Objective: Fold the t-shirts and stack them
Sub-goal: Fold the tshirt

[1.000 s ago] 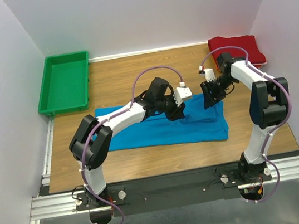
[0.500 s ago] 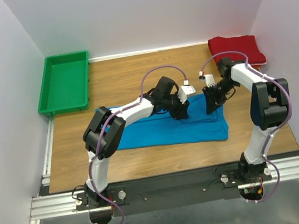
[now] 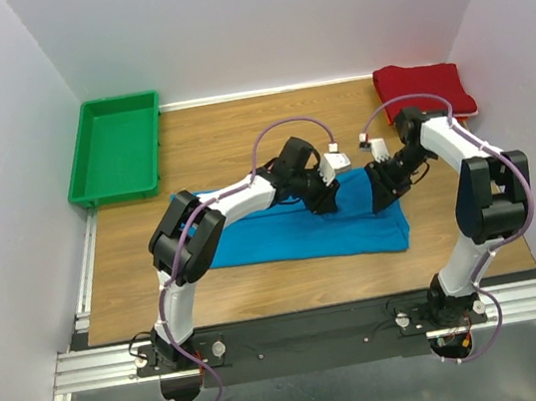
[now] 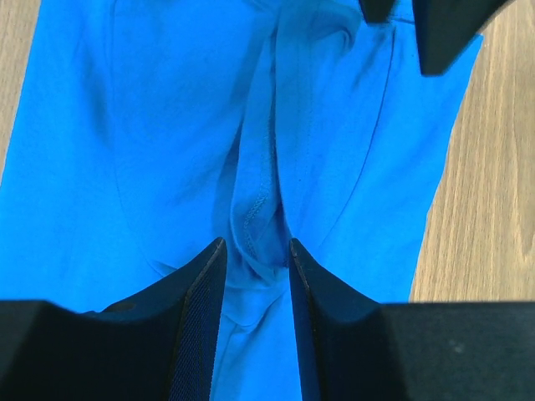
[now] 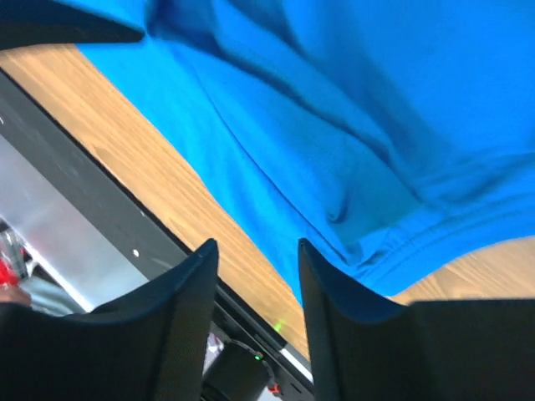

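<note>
Over ridge of blue shirt (image 4: 167, 125), left gripper (image 4: 255, 255) is half closed, empty; right gripper (image 5: 253, 259) is held parted over hem, nothing gripped. Shirt is spread mid table (image 3: 238, 134); red shirt (image 3: 426, 88) is laid far right. Risk: pinch lost, fold dragged crooked by one-sided pull.

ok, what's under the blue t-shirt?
Only the wooden table shows, around the edges of the blue t-shirt. The cloth lies spread on it and covers everything directly beneath, so nothing more can be seen there.
</note>
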